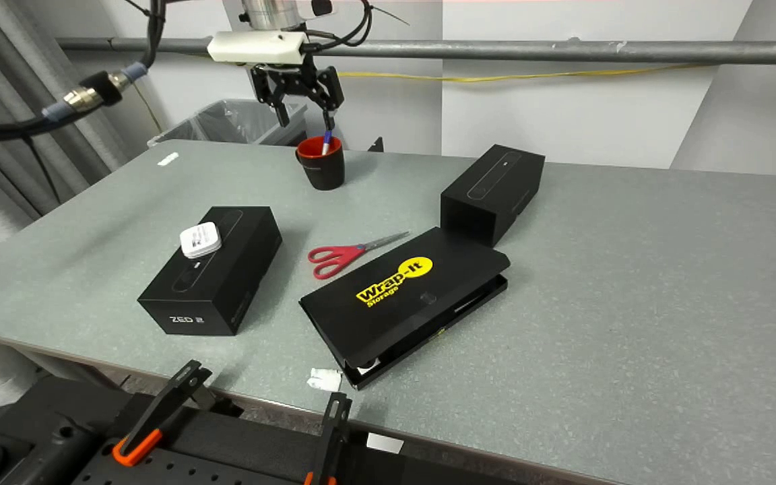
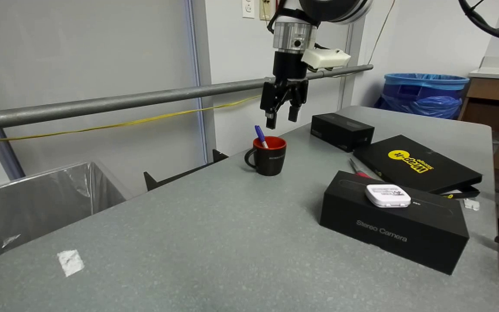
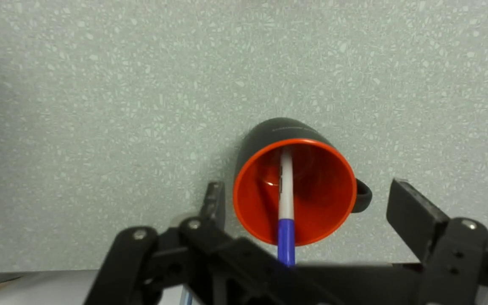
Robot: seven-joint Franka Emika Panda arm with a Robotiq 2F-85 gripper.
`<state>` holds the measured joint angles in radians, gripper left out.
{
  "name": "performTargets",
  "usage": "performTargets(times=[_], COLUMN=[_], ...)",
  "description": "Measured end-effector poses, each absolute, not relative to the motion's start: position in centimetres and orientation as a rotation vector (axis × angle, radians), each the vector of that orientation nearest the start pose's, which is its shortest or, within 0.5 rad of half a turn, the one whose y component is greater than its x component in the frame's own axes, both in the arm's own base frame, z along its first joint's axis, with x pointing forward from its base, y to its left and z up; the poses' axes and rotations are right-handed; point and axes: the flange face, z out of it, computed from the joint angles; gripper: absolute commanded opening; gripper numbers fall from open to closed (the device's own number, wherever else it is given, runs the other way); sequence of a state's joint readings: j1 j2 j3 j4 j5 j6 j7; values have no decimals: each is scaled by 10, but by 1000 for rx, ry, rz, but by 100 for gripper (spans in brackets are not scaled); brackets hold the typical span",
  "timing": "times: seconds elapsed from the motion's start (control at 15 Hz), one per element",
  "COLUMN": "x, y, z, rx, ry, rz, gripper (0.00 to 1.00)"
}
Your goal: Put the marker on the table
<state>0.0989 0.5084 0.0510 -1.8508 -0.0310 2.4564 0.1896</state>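
Observation:
The marker [image 1: 326, 143] is white with a blue cap and leans inside a dark mug [image 1: 326, 175] with a red interior. In an exterior view, the marker's blue end [image 2: 259, 133] sticks up past the rim of the mug [image 2: 271, 164]. In the wrist view, the marker [image 3: 286, 199] lies between the spread fingers, its blue end partly hidden by the gripper. My gripper [image 1: 306, 121] is open and empty above the mug; it also shows in an exterior view [image 2: 282, 121] and the wrist view [image 3: 305, 186]. The mug stands upright on the grey-green table [image 1: 630, 303].
A black box [image 1: 216, 269] carries a small white case [image 1: 201, 240]. Red-handled scissors [image 1: 337, 256] lie beside a flat black Wrap-It box [image 1: 401, 296]. Another black box [image 1: 492, 192] stands behind it. A grey bin [image 2: 59, 195] and a metal rail [image 1: 563, 50] are beyond the table edge.

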Motion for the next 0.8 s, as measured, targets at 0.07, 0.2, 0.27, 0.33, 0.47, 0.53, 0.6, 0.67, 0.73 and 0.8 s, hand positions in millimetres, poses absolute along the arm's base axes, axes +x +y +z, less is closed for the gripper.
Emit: performTargets(times=[0.07, 0.2, 0.27, 0.33, 0.47, 0.53, 0.6, 0.67, 0.73, 0.8], x=[646, 646, 647, 648, 651, 652, 653, 655, 657, 659], y=[95, 96, 96, 97, 99, 100, 100, 101, 100, 100], z=[257, 257, 256, 256, 253, 251, 250, 248, 247, 246], rx=[-3118, -3122, -3126, -3128, -3131, -3132, -3132, -3134, -3136, -3135], ry=[37, 30, 27, 34, 40, 41, 45, 57, 76, 94], rz=[-149, -161, -191, -226, -280, -305, -328, -353, -379, -400], gripper=[100, 100, 100, 100, 100, 100, 100, 100, 100, 100])
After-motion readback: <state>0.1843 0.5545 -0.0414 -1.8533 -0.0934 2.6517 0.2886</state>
